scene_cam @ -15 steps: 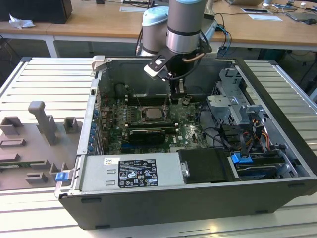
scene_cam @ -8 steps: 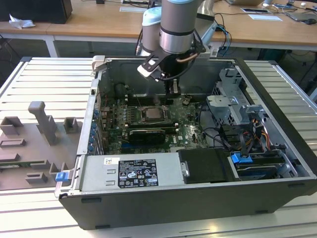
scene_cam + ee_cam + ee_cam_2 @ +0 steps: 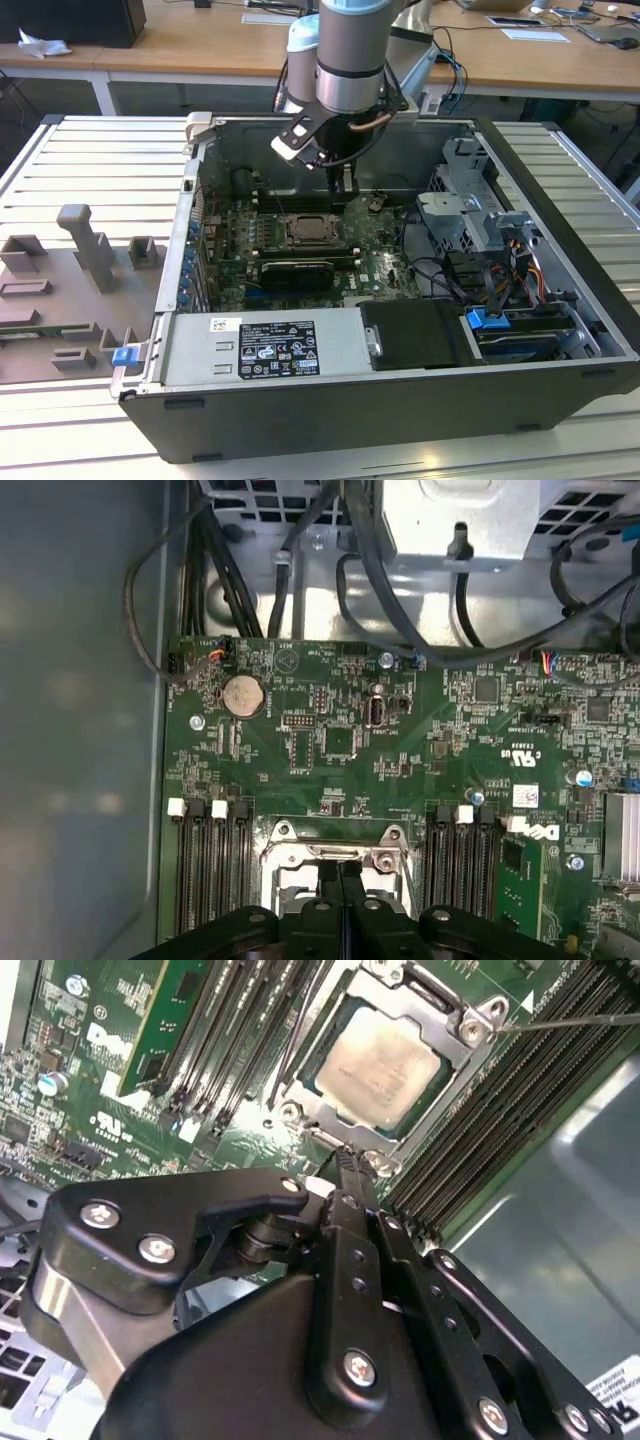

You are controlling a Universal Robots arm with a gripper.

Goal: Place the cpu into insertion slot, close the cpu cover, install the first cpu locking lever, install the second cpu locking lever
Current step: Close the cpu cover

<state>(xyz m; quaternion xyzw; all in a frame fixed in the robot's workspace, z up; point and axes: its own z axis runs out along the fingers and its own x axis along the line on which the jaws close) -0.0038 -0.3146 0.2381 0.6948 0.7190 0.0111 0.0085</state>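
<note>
The cpu [image 3: 385, 1055], a pale silver square, lies in the insertion slot [image 3: 305, 232] on the green board. Over it the cpu cover [image 3: 440, 1015] lies flat, its silvery frame ringing the chip; the cover's edge [image 3: 335, 852] also shows in the first wrist view. A thin wire lever [image 3: 570, 1022] runs out from one corner of the socket. My gripper [image 3: 345, 190] hangs inside the case just behind the socket. Its black fingers are shut together, the tip [image 3: 345, 1160] close over the socket's rim, and I see nothing between them [image 3: 340, 880].
Rows of black memory slots [image 3: 230, 1050] flank the socket. In front of it a long black card [image 3: 290, 272] lies across the board. A power supply [image 3: 260, 345], a drive cage [image 3: 480, 220] with cables and the case walls hem the board in. A grey fixture tray [image 3: 70, 290] sits outside.
</note>
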